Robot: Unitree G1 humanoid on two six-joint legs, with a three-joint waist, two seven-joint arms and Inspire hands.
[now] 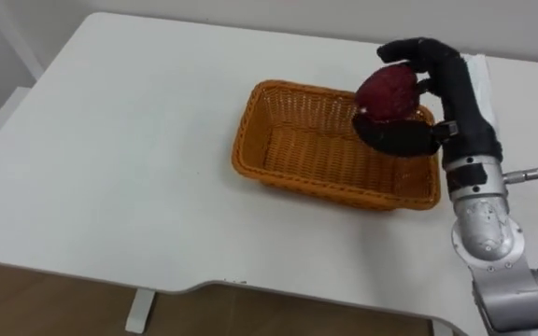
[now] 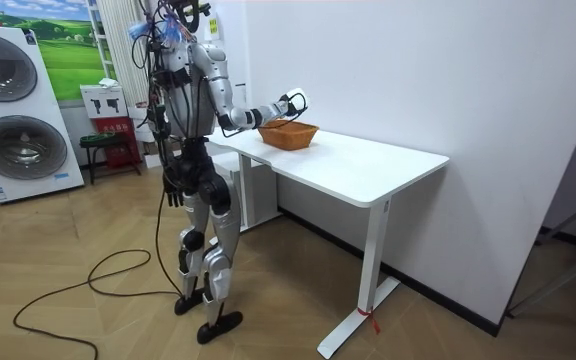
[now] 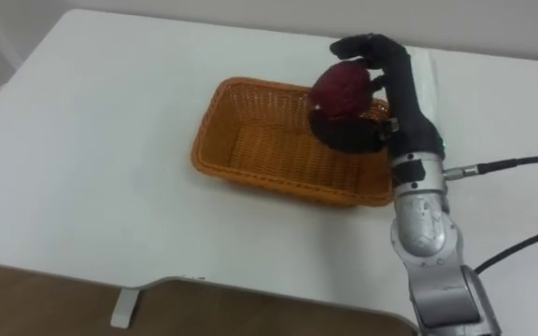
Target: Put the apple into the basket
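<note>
Right hand [image 1: 448, 82]: closed round the apple, fingers arched over its top and thumb tucked beneath; comes in from the right side of the table.
Apple [image 1: 388, 91]: dark red, held in the right hand, raised over the right end of the basket near its far corner; resting on nothing.
Wicker basket [image 1: 288, 177]: shallow, rectangular, empty; sits on the white table [image 1: 110, 140] with its long axis running left to right, slightly slanted.
Apple from hand: to the palm's left, on the side facing the basket's middle, with the wrist and forearm trailing back toward the near right.
Apple's long axis: none worth naming, roundish; stem end not made out.
Nearer hand: the right, already on the apple; left hand [image 2: 172, 190] hanging low by the hip in the room view, well apart from the tabletop.
Stance: upright at the end of the table on the room view's left, right arm stretched forward over the basket.
Step, as judged: carry all but finished, release not yet made.
Next move, as judged: a small shift left toward the basket's middle, or a short lowering, then a loosening of the fingers.
Risk, as judged: apple close over the right rim; could clip the rim on a straight drop and roll out onto the table.
Hidden: basket's far right corner, covered by hand and apple.
Hard to judge: height of the apple above the basket floor, seen from above.
Too small to read: the set of the left hand.
</note>
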